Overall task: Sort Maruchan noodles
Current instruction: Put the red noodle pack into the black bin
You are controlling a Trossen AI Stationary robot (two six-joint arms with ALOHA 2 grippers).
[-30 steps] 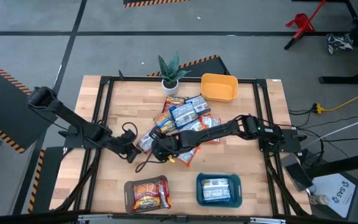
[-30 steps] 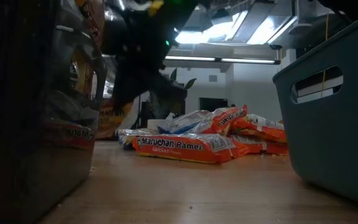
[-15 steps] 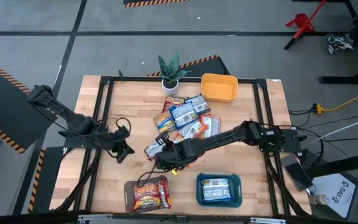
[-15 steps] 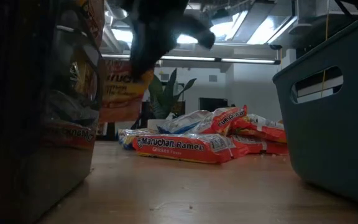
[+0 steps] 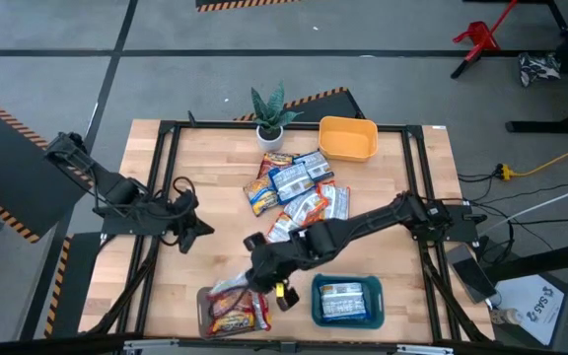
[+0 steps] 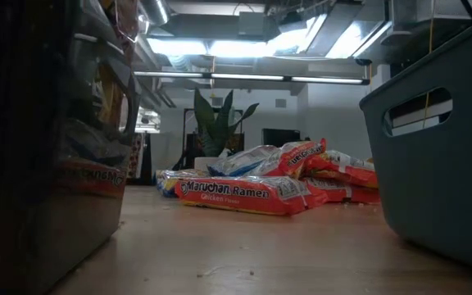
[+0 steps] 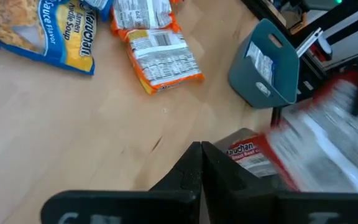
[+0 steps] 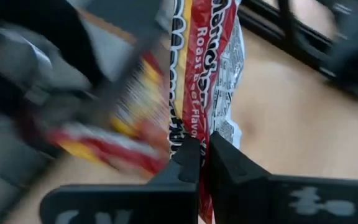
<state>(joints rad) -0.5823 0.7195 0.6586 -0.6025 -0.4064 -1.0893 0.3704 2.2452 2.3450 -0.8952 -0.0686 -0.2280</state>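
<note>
High view: The Maruchan noodles (image 5: 296, 183) are flat, shiny rectangular packets with red, blue or orange labels and white panels. Most lie in a loose heap on the counter (image 5: 215, 158), just in front of the potted plant (image 5: 270, 116) at the far edge and beside the yellow tray (image 5: 348, 138). More red packets fill the brown tray (image 5: 233, 308) at the near edge, and one blue packet lies in the teal tray (image 5: 346, 301) beside it. My right pincer (image 5: 260, 279) hangs over the brown tray's far rim, clamped on a red packet (image 5: 227, 287). A second ago this pincer was at the heap's near-left side; it has since carried the packet toward the near edge. My left pincer (image 5: 197, 230), clenched and empty, has risen, staying to the left of the heap.

Low view: An orange chicken packet (image 6: 244, 195) lies flat in front of the heap. The dark arm and hanging packet that crossed this view half a second ago are gone. The two trays are cut off at either side.

Left wrist view: My fingers (image 7: 191, 180) meet with nothing between them. The red packet here is heavily blurred.

Right wrist view: My fingers (image 8: 225, 155) pinch the edge of the red packet, labelled roast beef flavor. The surroundings are smeared and unreadable.
</note>
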